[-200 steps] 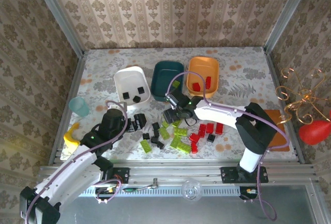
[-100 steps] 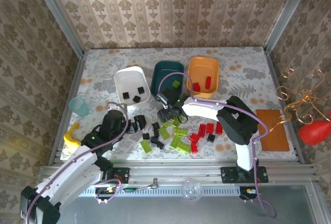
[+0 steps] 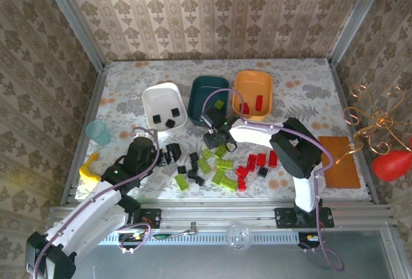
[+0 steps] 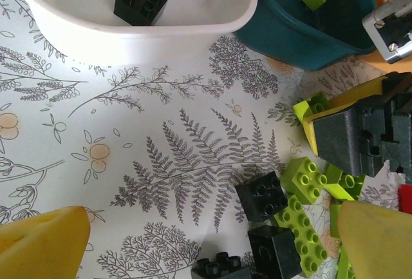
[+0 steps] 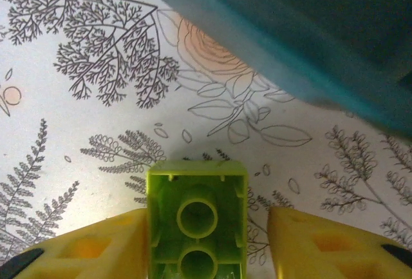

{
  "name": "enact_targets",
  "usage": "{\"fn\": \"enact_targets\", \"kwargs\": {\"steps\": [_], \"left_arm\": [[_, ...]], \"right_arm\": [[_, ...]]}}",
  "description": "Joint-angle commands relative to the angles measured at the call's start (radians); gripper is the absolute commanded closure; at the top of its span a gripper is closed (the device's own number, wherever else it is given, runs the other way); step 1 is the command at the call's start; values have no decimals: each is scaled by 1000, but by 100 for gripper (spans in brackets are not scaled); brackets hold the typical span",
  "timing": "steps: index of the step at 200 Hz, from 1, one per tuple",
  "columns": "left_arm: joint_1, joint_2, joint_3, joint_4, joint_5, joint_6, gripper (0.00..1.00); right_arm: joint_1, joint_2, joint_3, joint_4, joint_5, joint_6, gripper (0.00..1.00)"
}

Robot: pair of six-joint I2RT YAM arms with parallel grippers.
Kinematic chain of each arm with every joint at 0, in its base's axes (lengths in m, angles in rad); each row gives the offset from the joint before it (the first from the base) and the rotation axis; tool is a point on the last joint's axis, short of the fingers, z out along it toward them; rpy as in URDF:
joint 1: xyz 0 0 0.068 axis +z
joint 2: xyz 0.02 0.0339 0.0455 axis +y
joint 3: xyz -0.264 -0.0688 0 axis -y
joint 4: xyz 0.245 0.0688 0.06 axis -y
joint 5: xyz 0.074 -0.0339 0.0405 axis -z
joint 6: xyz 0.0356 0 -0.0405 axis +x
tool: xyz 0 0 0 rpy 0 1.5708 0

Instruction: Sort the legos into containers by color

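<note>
- Lime step: your right pincer (image 5: pixel 205 243) brackets a lime brick (image 5: pixel 196 218) beside the dark teal tray (image 5: pixel 309 28); whether it is clenched, I cannot tell.
- Next: grip firmly, then lift it into that tray.
- Your left pincer (image 4: pixel 209 243) is released.

My left gripper (image 3: pixel 166 156) hangs wide open left of centre, while my right gripper (image 3: pixel 213 139), arm folded leftward, sits mid-frame with jaws half parted.

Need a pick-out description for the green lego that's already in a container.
Find the dark teal tray, middle of the three in a row. One lime-green brick lies inside it, toward its right wall. It is the only brick in that tray; the other green bricks lie outside it, nearer the arms.
</note>
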Motion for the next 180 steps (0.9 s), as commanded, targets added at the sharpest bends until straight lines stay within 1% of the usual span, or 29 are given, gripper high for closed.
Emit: {"fn": "enact_targets", "kwargs": {"steps": [1, 27, 47, 69, 83, 113, 128, 144, 180], "left_arm": [[6, 1, -12, 22, 1, 11, 0], [7, 5, -11, 23, 1, 10, 0], [7, 5, -10, 23, 1, 6, 0], [7, -1, -9, 31, 2, 2, 0], [7, -10, -6, 34, 1, 1, 0], [7, -33, -5, 35, -2, 0, 0], [7, -41, -6, 33, -9, 1, 0], [7, -48, -7, 29, -23, -9, 0], [8, -58, -13, 30, -9, -19, 0]], "right_arm": [[5, 12, 0, -8, -20, -7, 48], [5, 14, -11, 23, -32, -17, 57], [5, -19, -34, 80, -65, -34, 65], [3, -66, -43, 125, -90, -47, 72], [5, -125, -59, 156, -107, -46, 73], [12, -294, -101, 206, -125, -31, 74], [-4, -333, -81, 212, -117, -19, 73], [-43, -296, -9, 186, -122, 9, 74], [-132, -35, 233, 82, -129, 43, 74]]}}
